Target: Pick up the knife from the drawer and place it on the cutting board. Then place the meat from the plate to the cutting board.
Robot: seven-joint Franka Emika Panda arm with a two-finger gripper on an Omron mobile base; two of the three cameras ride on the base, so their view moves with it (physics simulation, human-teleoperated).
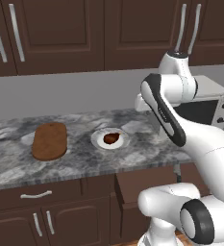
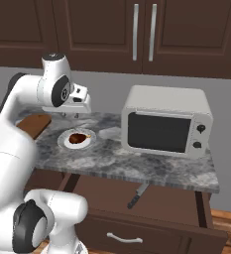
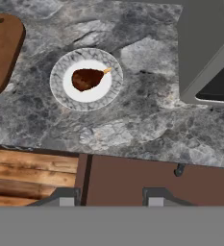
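The claw (image 2: 71,115) hangs above the marble counter (image 2: 151,166), over its front part just in front of the plate (image 2: 76,140); its fingers (image 3: 152,196) stand apart with nothing between them. The knife (image 2: 137,194) lies in the open drawer (image 2: 151,198) below the counter's front edge, blade toward the counter and dark handle toward the drawer front, well apart from the claw. In the hand view a small end of it shows at the drawer's edge. The meat (image 1: 111,138) sits in the middle of the plate, its pale bone tip pointing toward the toaster oven (image 2: 167,120). The board (image 1: 50,140) lies bare on the counter to the left of the plate, near it but not touching. The oven stands on the counter's right part, above the drawer.
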